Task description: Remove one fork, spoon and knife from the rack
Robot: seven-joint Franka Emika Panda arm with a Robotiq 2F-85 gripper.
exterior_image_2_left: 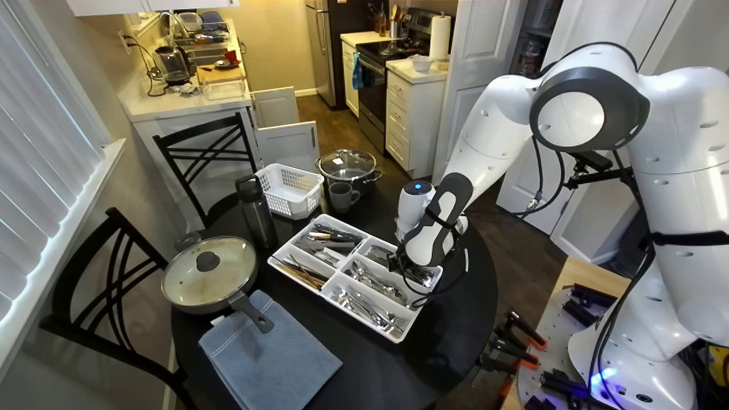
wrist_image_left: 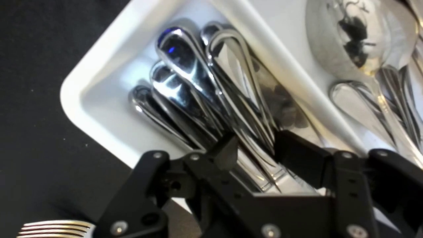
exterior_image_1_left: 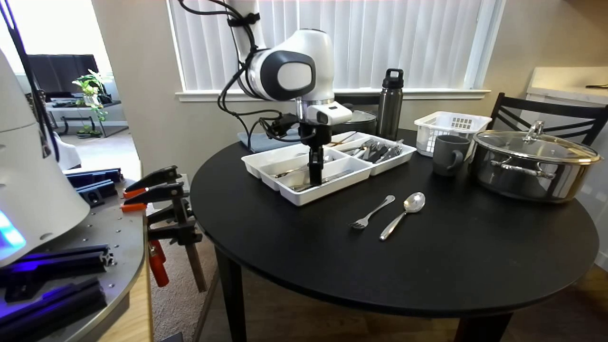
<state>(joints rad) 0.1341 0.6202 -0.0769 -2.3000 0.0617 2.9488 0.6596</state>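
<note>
The white rack [exterior_image_1_left: 327, 194] lies on the black table, its compartments holding mixed cutlery; it also shows in an exterior view [exterior_image_2_left: 359, 320] and the wrist view [wrist_image_left: 99, 140]. The fork [exterior_image_1_left: 373, 213] and the spoon [exterior_image_1_left: 403, 216] lie on the table in front of it. The fork's tines [wrist_image_left: 54, 229] show in the wrist view. Several knives [wrist_image_left: 188, 62] lie bunched in the rack's end compartment. My gripper [wrist_image_left: 256, 145] points down into that compartment, fingers apart on either side of some knife handles [wrist_image_left: 257, 155]. Its fingertips [exterior_image_1_left: 316, 178] are low inside the rack. Finger contact cannot be made out.
Behind the rack stand a tall bottle [exterior_image_1_left: 390, 104], a white slatted basket [exterior_image_1_left: 451, 124], a grey mug [exterior_image_1_left: 449, 154] and a lidded steel pot [exterior_image_1_left: 532, 166]. A lidded pan [exterior_image_2_left: 211, 273] and a blue cloth [exterior_image_2_left: 273, 359] lie beside the rack. Rack dividers flank the fingers.
</note>
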